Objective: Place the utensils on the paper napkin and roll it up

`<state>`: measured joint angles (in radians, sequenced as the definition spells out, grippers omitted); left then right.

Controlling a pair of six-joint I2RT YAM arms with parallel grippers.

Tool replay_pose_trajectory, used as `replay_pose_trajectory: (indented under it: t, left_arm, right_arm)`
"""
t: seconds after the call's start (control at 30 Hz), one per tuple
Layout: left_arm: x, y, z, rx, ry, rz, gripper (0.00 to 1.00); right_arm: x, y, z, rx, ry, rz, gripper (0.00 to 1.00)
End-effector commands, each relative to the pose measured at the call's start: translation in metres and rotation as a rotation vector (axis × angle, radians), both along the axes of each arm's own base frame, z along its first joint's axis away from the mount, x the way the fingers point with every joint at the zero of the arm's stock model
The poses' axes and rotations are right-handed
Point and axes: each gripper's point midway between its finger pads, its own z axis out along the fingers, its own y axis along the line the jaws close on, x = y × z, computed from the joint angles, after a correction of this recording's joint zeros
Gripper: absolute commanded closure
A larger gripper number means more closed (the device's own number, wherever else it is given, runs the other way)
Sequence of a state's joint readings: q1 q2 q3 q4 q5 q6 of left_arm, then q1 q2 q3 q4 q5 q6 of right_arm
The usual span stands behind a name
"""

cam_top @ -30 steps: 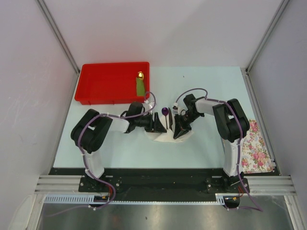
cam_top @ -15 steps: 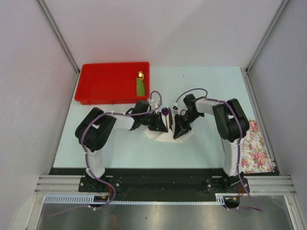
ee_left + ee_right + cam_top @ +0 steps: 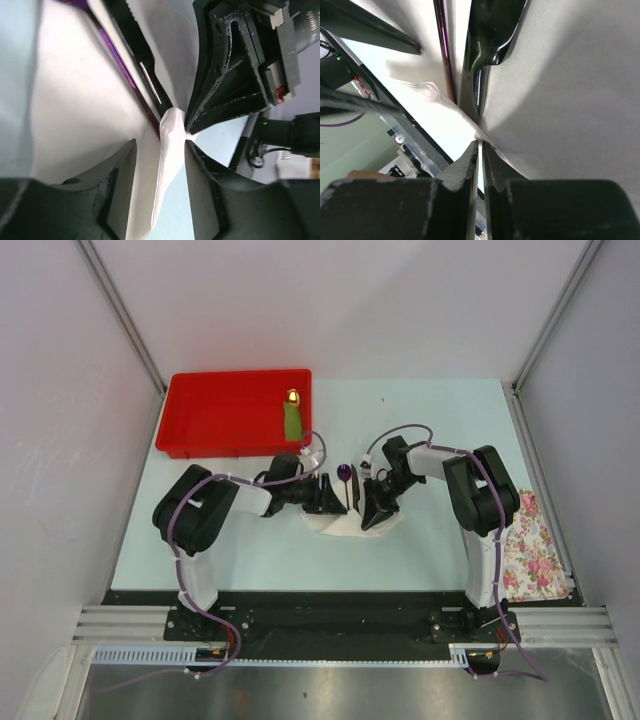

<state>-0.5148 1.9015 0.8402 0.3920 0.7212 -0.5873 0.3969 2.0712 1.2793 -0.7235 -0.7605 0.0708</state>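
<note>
I judge this to be the rolling step: the utensils lie inside the paper napkin (image 3: 335, 524), at the centre of the top view. The left arm (image 3: 200, 515) and the right arm (image 3: 480, 490) are bent inward, wrists low, facing each other over it. The right gripper (image 3: 480, 147) has its jaws pressed together on a raised fold of the napkin. The left gripper (image 3: 159, 150) is spread, with the fold's edge between its fingers but not gripped. The spoon (image 3: 344, 472) and the knife (image 3: 492, 30) lie side by side in the crease. Next, I think, the left must close on the fold and turn it over them without tearing the paper.
</note>
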Motion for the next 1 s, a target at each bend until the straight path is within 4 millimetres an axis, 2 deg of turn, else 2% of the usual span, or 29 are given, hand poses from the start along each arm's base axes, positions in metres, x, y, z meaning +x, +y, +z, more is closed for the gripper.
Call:
replay_pose_trajectory:
  t: [0.0,0.17,0.3,0.5,0.67,0.97]
  left_arm:
    - [0.009,-0.004,0.048,-0.189,-0.098,-0.013,0.57]
    - [-0.007,-0.017,0.056,-0.269,-0.073,-0.065,0.67]
    - [-0.008,-0.025,0.057,-0.316,-0.061,-0.058,0.72]
    - [0.001,-0.037,0.039,-0.28,-0.033,-0.048,0.73]
    - [0.005,-0.037,0.021,-0.245,0.005,-0.013,0.73]
    - [0.005,-0.038,0.008,-0.222,0.035,0.007,0.71]
  right_arm:
    - [0.014,-0.01,-0.032,-0.094,-0.075,0.018,0.88]
    - [0.015,-0.009,-0.032,-0.087,-0.067,0.009,0.88]
    - [0.015,-0.01,-0.031,-0.086,-0.065,0.006,0.88]
    - [0.016,-0.012,-0.032,-0.086,-0.061,0.0,0.88]
    - [0.017,-0.012,-0.031,-0.08,-0.059,-0.004,0.87]
    - [0.016,-0.013,-0.031,-0.081,-0.057,-0.002,0.87]
